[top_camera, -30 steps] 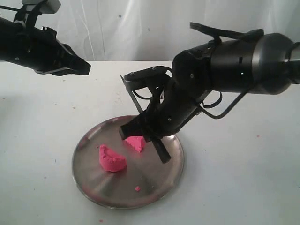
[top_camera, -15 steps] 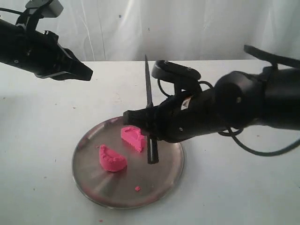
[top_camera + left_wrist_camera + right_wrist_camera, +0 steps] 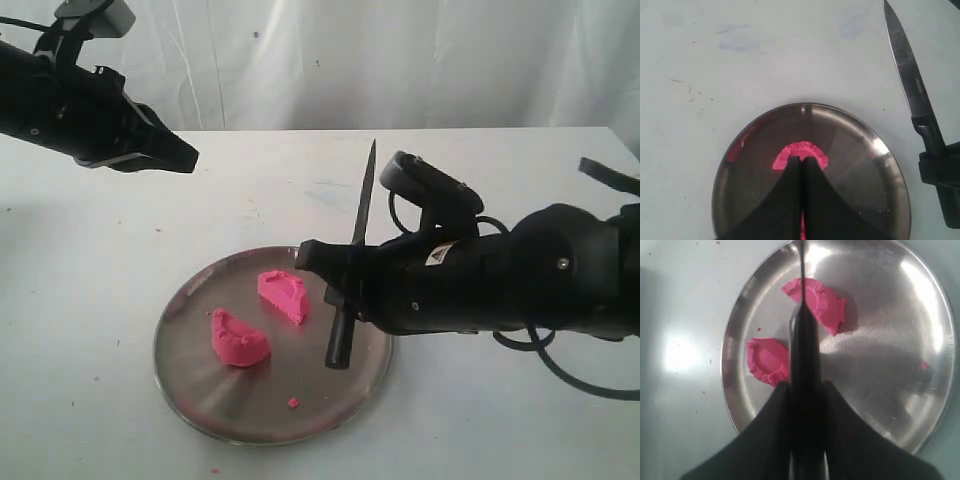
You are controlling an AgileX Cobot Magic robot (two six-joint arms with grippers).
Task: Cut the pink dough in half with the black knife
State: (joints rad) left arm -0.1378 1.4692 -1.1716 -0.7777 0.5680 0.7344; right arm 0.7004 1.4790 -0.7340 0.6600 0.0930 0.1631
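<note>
The pink dough lies in two half-moon pieces on a round steel plate (image 3: 180, 370): one piece (image 3: 283, 295) at the middle and one piece (image 3: 238, 338) nearer the plate's left. My right gripper (image 3: 335, 285) is shut on the black knife (image 3: 360, 215), whose blade points up and away while the handle end hangs over the plate's right side, clear of the dough. The right wrist view shows the knife (image 3: 802, 340) between the fingers (image 3: 772, 415), above both pieces (image 3: 820, 302) (image 3: 767, 360). My left gripper (image 3: 188, 157) hovers shut and empty at the upper left.
A tiny pink crumb (image 3: 293, 402) lies near the plate's front rim. The plate rests on a white table (image 3: 90, 300) with a white curtain behind. In the left wrist view the shut gripper (image 3: 801, 162) partly hides a dough piece (image 3: 802, 148); the knife blade (image 3: 905, 65) shows at one side.
My right arm has swung to the right and turned, carrying the already raised knife with it; the middle dough piece is uncovered. The left arm has stayed still.
</note>
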